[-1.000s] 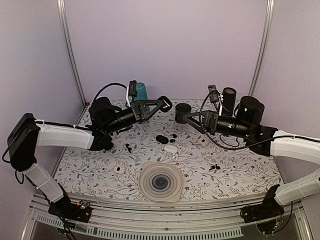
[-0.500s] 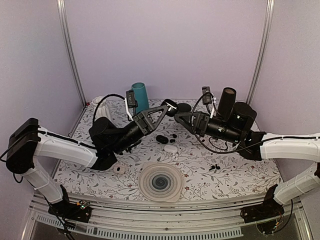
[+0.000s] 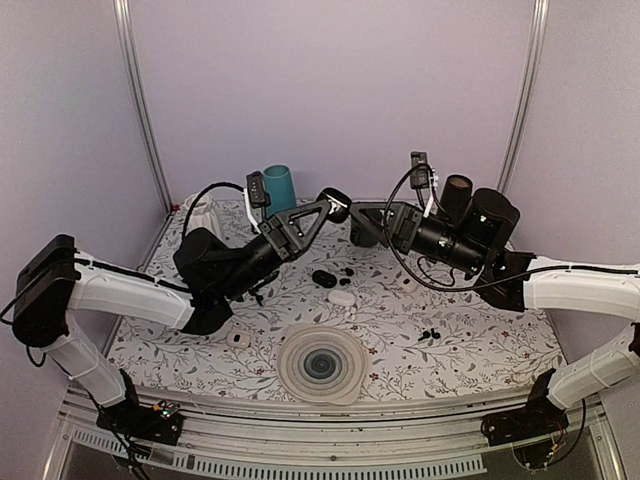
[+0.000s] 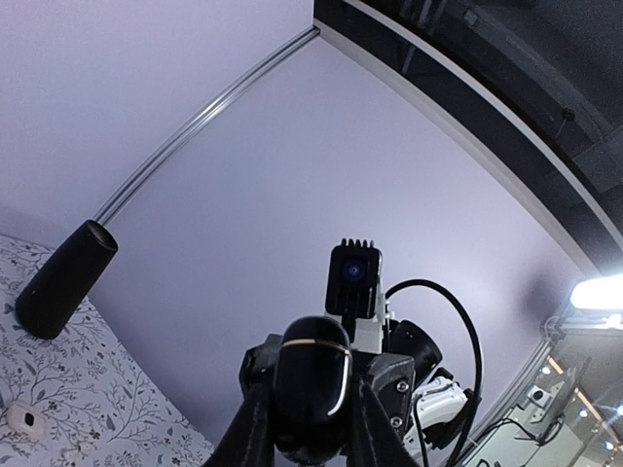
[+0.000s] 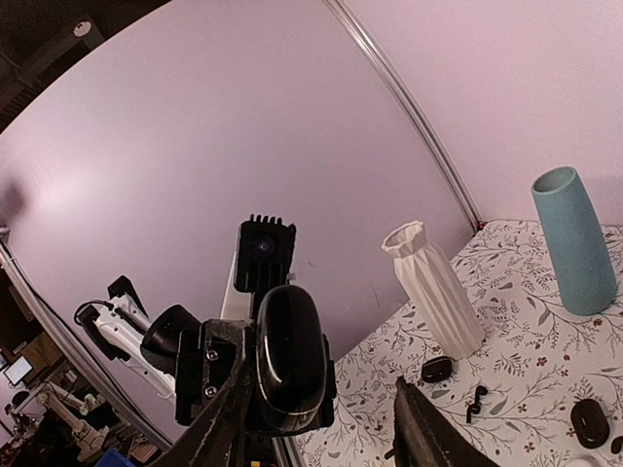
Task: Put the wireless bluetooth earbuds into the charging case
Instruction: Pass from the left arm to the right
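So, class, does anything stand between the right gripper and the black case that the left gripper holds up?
Nothing visible does. The left gripper holds the black case in the air, and the right gripper, fingers open, faces it close by with only air between them.

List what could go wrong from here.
1. The left gripper pinches the black case in mid-air. A push from the open right gripper, close against it, could twist it loose and drop it.
2. The two grippers are near enough to collide.
3. The earbuds lie on the table, tiny and dark against its pattern, so they are easy to miss.
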Robot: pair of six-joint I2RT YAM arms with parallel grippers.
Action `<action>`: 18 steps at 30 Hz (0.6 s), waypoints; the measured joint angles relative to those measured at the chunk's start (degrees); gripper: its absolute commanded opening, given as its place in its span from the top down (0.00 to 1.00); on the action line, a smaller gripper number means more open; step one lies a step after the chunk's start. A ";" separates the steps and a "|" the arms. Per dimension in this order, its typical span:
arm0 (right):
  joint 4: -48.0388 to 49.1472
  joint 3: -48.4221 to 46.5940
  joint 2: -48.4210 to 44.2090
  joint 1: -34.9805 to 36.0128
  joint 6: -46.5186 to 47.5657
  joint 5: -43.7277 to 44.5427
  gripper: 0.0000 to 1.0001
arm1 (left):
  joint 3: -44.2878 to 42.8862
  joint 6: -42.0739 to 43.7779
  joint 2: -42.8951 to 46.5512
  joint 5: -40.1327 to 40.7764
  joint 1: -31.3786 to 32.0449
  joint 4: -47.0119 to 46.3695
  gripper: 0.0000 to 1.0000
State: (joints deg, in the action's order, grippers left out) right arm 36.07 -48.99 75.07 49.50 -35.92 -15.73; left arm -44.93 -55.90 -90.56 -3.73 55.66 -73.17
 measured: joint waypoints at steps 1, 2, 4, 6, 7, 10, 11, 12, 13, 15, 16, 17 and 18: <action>-0.02 -0.20 0.00 0.00 0.13 0.00 0.48 | 0.00 -0.22 0.00 -0.31 -0.24 0.00 1.00; -0.07 -0.37 0.02 0.00 0.31 -0.04 0.48 | 0.00 -0.50 0.00 -0.52 -0.50 0.09 1.00; -0.22 -0.98 0.22 0.00 0.76 -0.37 0.48 | -0.02 -1.25 -0.11 -1.01 -0.83 0.15 1.00; -0.55 -2.32 1.01 0.00 0.92 -0.85 0.48 | -0.11 -1.57 -0.33 -1.66 -0.94 0.17 1.00; -0.61 -2.97 1.49 0.00 0.96 -1.07 0.49 | -0.28 -1.70 -0.55 -1.88 -0.94 0.17 1.00; -1.25 -4.00 2.45 -0.02 0.98 -1.68 0.54 | -1.20 -2.32 -1.25 -3.13 -1.05 0.28 1.00; -1.46 -4.17 2.64 -0.07 1.07 -1.88 0.57 | -1.33 -2.60 -1.40 -3.39 -1.09 0.26 1.00; -1.77 -4.33 2.84 -0.13 1.09 -2.12 0.59 | -1.40 -2.75 -1.49 -3.63 -1.16 0.26 1.00; -1.99 -4.42 2.99 -0.24 1.11 -2.43 0.63 | -1.42 -2.93 -1.60 -3.87 -1.29 0.15 1.00; -2.36 -4.50 3.13 -0.46 1.01 -3.08 0.70 | -1.42 -3.21 -1.79 -4.20 -1.49 0.09 1.00; -2.43 -4.52 3.13 -0.66 0.74 -3.43 0.74 | -1.42 -3.41 -1.92 -4.44 -1.64 0.07 1.00; -2.49 -4.55 3.13 -0.81 0.83 -3.78 0.77 | -1.42 -3.56 -2.08 -4.59 -1.75 -0.04 1.00; -2.60 -4.61 3.13 -1.03 0.66 -4.22 0.82 | -1.42 -3.82 -2.27 -4.81 -1.95 -0.20 1.00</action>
State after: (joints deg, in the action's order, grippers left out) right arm 33.47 -53.60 78.19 48.47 -35.27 -19.94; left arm -46.35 -59.72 -92.84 -8.54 53.71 -73.36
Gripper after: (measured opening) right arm 0.281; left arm 0.217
